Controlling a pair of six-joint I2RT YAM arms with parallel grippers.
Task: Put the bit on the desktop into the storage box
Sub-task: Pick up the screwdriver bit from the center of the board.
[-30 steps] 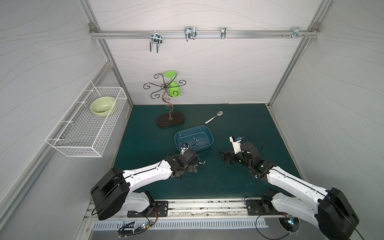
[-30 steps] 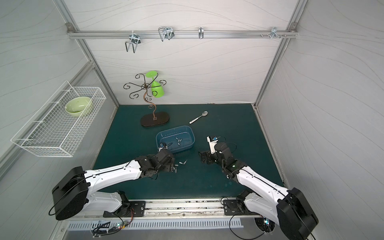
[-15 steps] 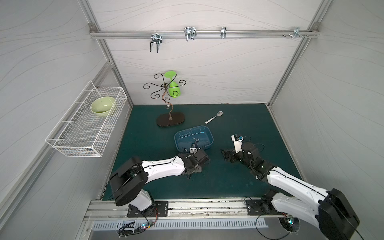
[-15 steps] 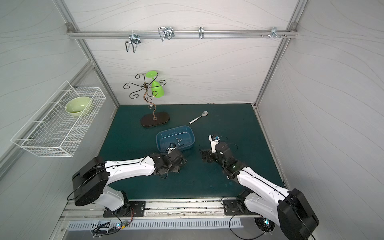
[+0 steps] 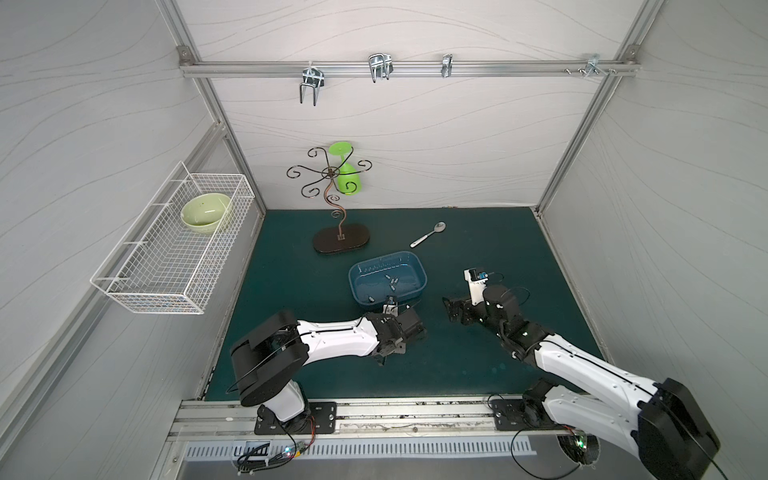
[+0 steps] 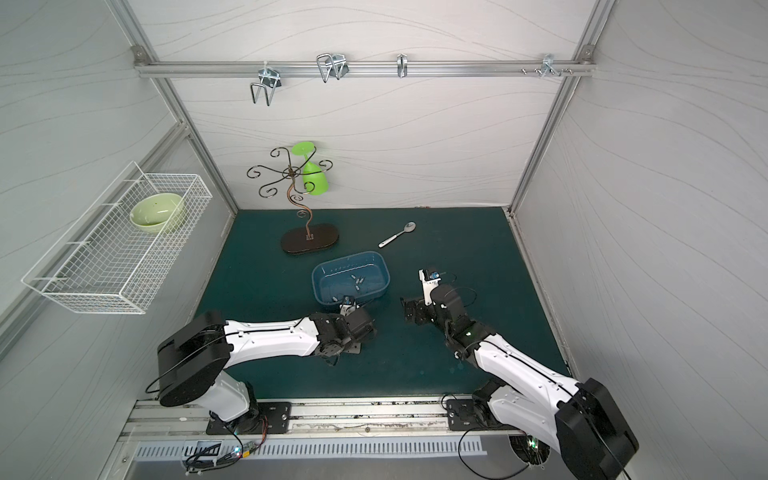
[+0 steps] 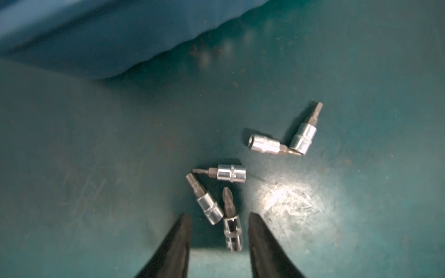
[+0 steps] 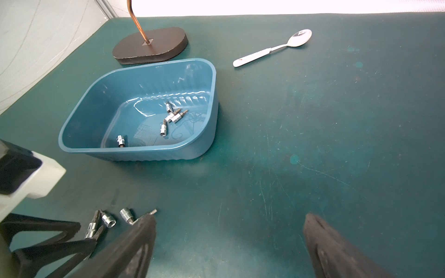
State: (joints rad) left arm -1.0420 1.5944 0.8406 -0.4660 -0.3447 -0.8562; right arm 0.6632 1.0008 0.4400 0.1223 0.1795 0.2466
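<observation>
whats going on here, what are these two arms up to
Two robot arms are moving small bits off the desktop into the blue storage box. Five bits already lie in the box. Five loose bits remain on the desktop beside it. The left claw is down over them, jaws apart on either side of two, not yet pinching. The right claw hangs open nearby, holding nothing.
</observation>
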